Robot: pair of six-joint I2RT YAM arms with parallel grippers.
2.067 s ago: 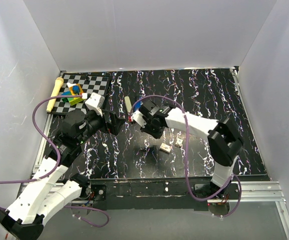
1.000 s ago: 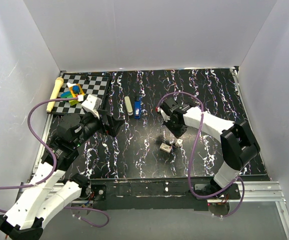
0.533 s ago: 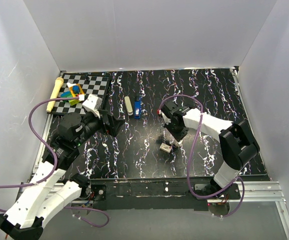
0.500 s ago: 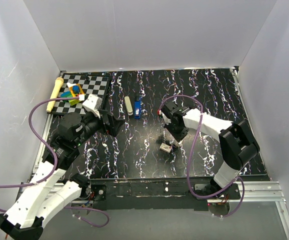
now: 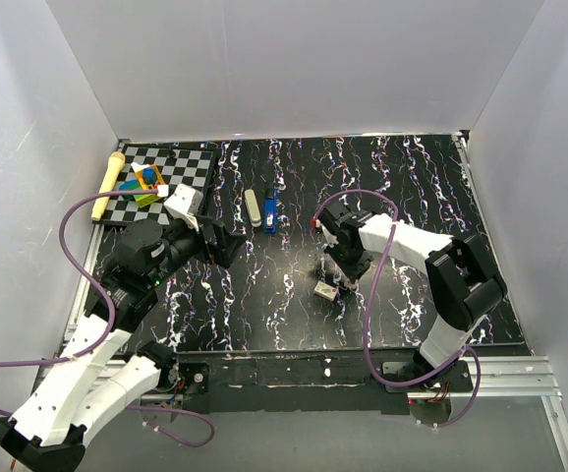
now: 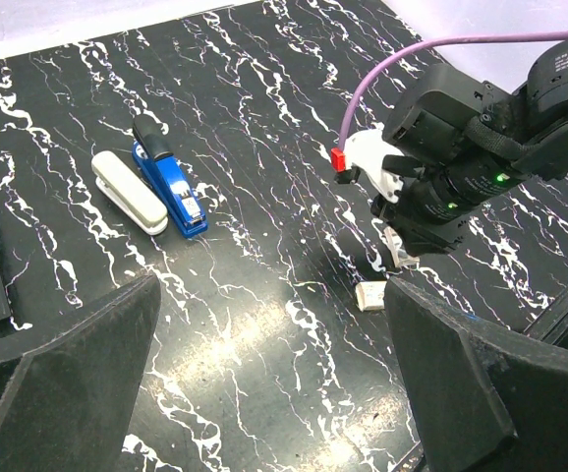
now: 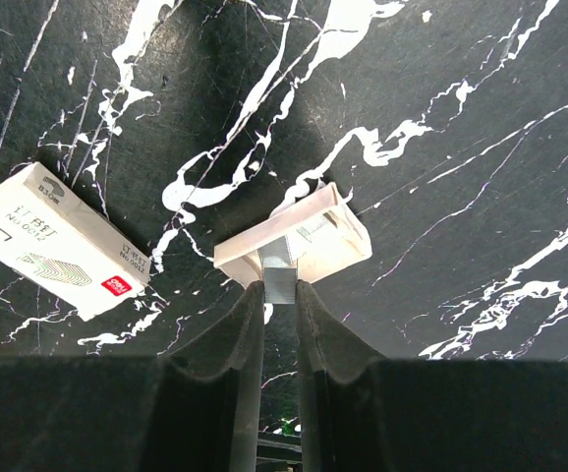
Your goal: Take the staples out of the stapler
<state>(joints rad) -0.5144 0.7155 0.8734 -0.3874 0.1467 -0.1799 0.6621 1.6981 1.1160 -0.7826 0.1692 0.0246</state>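
The biggest risk is the right arm itself. The right gripper (image 7: 278,290) points straight down, right of centre in the overhead view, with its fingers pressed onto a short silvery strip of staples (image 7: 280,267). That strip hangs over a small open tray (image 7: 250,244) in the middle of the right wrist view. If the gripper comes down off-line, I judge it would knock this light tray sideways or tip it. The closed staple box (image 7: 58,241), left of the tray and close to it but apart from it, could also be bumped. The grip looks to be only on the strip's near end, so the strip could twist, snap or drop beside the tray.

The left gripper (image 6: 272,285) is spread wide and holds nothing, at centre left of the overhead view.

Plain white walls (image 5: 294,59) enclose the space on three sides. The table (image 5: 412,177) is black with white veins, where small pale staples would be hard to spot. A checkered board (image 5: 181,167) lies at upper left. The blue stapler (image 5: 270,212) and a white bar (image 5: 253,207) lie side by side near the centre.
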